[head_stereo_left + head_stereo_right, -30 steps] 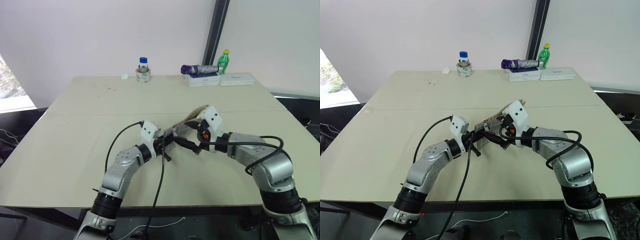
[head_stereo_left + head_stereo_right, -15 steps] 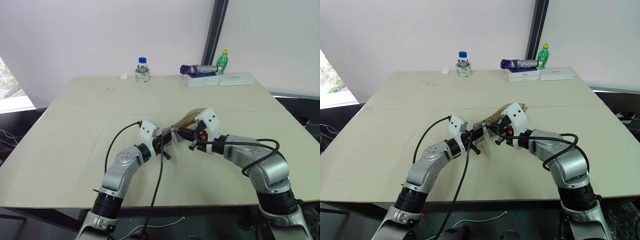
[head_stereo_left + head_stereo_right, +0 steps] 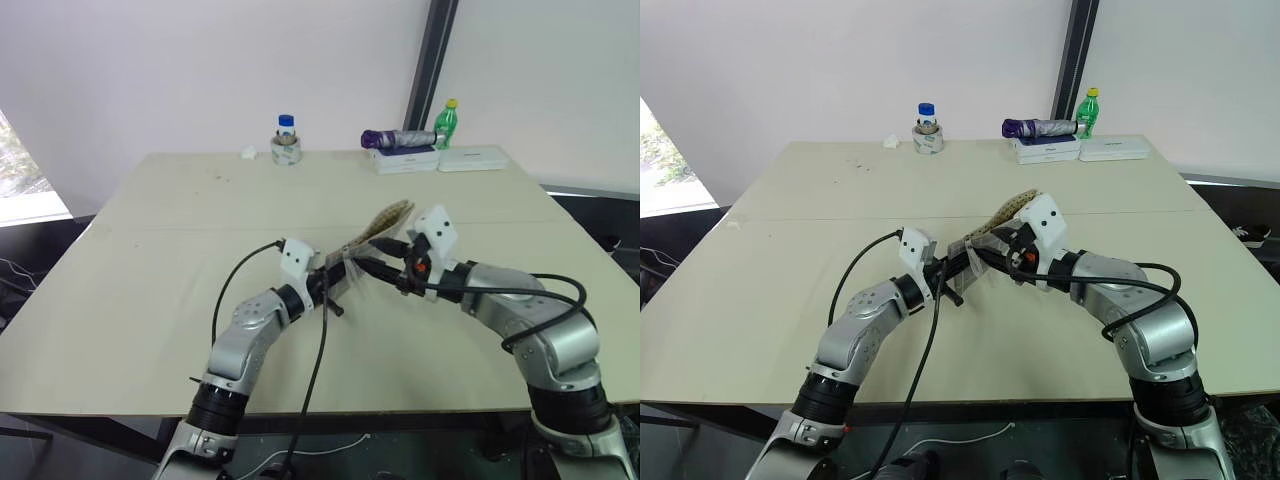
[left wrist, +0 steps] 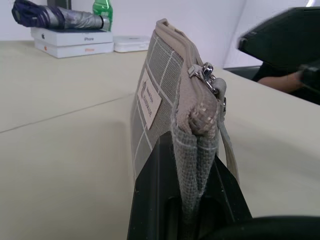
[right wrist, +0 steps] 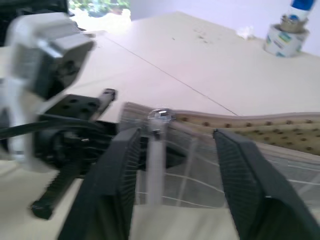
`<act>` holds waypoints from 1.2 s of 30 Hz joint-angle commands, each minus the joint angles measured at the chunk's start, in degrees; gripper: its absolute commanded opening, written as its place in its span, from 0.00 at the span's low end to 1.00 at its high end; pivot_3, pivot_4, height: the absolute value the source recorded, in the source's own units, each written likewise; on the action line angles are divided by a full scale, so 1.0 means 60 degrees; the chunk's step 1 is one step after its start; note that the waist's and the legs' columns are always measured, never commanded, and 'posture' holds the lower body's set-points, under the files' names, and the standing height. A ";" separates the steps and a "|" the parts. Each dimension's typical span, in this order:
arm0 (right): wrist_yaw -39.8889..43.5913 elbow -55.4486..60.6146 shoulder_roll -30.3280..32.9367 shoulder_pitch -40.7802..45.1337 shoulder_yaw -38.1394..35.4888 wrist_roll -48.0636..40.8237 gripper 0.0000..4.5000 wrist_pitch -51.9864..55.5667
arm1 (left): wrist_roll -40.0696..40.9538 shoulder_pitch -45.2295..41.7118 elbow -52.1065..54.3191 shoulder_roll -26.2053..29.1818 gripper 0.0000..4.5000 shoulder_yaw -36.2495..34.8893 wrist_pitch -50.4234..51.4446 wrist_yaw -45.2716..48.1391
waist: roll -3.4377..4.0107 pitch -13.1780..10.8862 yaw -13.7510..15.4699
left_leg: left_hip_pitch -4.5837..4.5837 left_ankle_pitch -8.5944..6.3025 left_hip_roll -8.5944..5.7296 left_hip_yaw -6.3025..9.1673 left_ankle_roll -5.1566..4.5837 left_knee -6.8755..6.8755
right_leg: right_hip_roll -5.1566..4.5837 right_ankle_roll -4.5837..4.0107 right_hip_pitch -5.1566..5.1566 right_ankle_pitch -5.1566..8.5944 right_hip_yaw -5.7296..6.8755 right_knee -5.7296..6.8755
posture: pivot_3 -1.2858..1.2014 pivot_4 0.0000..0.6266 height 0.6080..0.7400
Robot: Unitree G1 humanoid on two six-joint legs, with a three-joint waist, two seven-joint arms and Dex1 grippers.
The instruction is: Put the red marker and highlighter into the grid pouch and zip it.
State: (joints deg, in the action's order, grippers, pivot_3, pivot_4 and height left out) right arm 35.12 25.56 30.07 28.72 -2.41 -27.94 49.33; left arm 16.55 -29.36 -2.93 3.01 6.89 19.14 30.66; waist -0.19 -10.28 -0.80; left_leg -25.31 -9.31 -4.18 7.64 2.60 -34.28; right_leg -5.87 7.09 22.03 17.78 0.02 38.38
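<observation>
Grid pouch (image 4: 165, 90) held up off the beige table (image 3: 150, 230) mid-front, between both arms: flat grey woven fabric, white grid lines, small white label, beige zipper tape along the top edge. Left gripper (image 4: 192, 165) pinches the pouch's near end, black fingers (image 4: 150, 190) pressed tight on the fabric. Left wrist view shows the metal zipper slider with its grey pull cord hanging down that end; head views just show the pouch as a thin tilted strip (image 3: 375, 228). Right gripper (image 5: 172, 165) has ribbed black fingers (image 5: 240, 175) spread apart, straddling the pouch edge near the slider, not clamped; that view is blurred so contact can't be told. Marker and highlighter can't be made out. Far table edge: tape roll with blue-capped jar (image 3: 287, 145), white boxes (image 3: 408, 160) with a folded purple umbrella (image 3: 398, 138) on top, green bottle (image 3: 447, 122).
</observation>
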 commanded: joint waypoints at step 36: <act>-0.0987 -0.1944 0.1758 0.1040 -0.1124 0.0783 0.01 -0.0628 | -0.0794 0.0028 -0.0558 0.1268 0.00 -0.0267 -0.1985 0.0599 | 0.0000 0.0000 0.0001 | 0.0000 0.0000 -0.0001 -0.0016 0.0000 0.0004 | 0.0002 0.0000 0.0003 0.0000 0.0001 -0.0003 | 0.52 0.24 0.97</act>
State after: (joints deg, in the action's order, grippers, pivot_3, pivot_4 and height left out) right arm 30.20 16.40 38.00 33.13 -5.20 -25.82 47.63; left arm 12.80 -29.79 -6.51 8.68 6.58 9.25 33.64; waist -0.18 -10.28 -0.79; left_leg -25.31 -9.31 -4.18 7.51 2.60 -34.26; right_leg -5.86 7.09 22.03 17.78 0.02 38.34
